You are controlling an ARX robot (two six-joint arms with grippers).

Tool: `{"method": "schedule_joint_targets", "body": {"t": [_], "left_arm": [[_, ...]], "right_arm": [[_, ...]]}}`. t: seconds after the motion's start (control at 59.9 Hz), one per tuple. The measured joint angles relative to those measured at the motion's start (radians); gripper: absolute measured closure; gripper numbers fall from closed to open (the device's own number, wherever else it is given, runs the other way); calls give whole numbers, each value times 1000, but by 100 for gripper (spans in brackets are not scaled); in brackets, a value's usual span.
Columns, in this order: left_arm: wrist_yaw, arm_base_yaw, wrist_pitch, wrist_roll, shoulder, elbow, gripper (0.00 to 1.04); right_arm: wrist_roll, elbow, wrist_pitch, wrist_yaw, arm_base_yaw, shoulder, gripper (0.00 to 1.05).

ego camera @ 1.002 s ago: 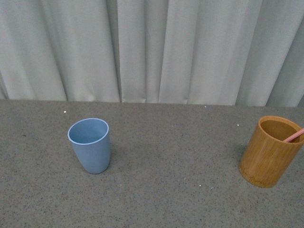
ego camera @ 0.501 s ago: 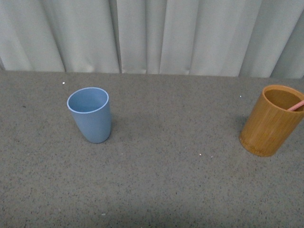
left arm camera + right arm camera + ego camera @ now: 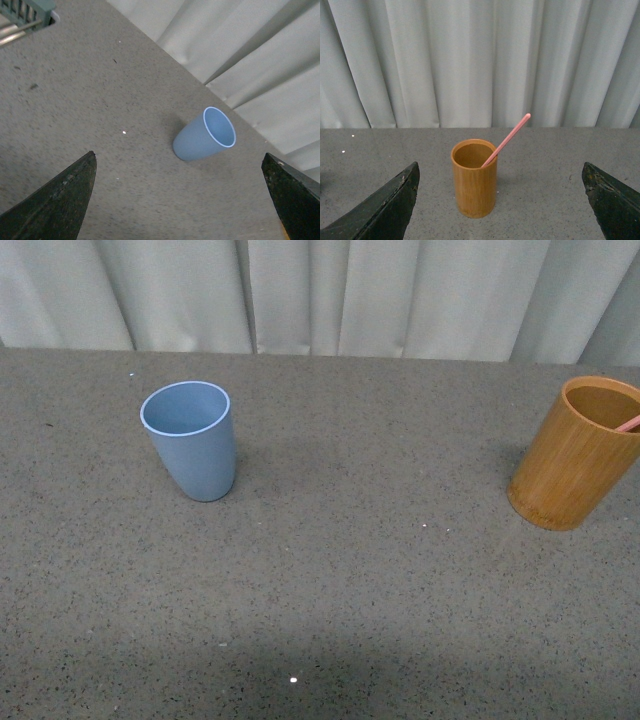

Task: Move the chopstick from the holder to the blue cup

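The blue cup [image 3: 190,440] stands upright on the grey table at the left of the front view; it also shows in the left wrist view [image 3: 206,135]. The bamboo holder [image 3: 580,453] stands at the right edge. A pink chopstick [image 3: 506,139] leans in the holder [image 3: 474,178], its top sticking out over the rim; only a short piece by the rim shows in the front view [image 3: 628,424]. My left gripper [image 3: 180,200] is open, short of the cup. My right gripper [image 3: 500,200] is open, short of the holder. Neither arm shows in the front view.
Grey speckled table [image 3: 380,590] runs to a white curtain [image 3: 400,290] at the back. A green-grey rack [image 3: 25,12] stands at the table's edge in the left wrist view.
The front view has tilted downward: cup and holder sit higher in the frame and less curtain shows. The cup, holder and chopstick keep their places on the table.
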Motion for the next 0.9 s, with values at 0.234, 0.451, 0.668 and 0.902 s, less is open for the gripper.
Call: {"method": "schedule_joint_targets", "body": {"t": [0.234,0.451,0.668,0.902], "left_arm": [[-36,-47,386,-95,490,53,7],[1,-24,626,-65,905,195,7],[39,6,671,-21,1148,323,7],[76,3,625,-29,1307,425,7]], "right_arm": [[0,0,0,0,0,0,10],[0,0,0,0,0,0,10],[0,0,0,0,0,0,10],[0,0,0,0,0,0,10]]}}
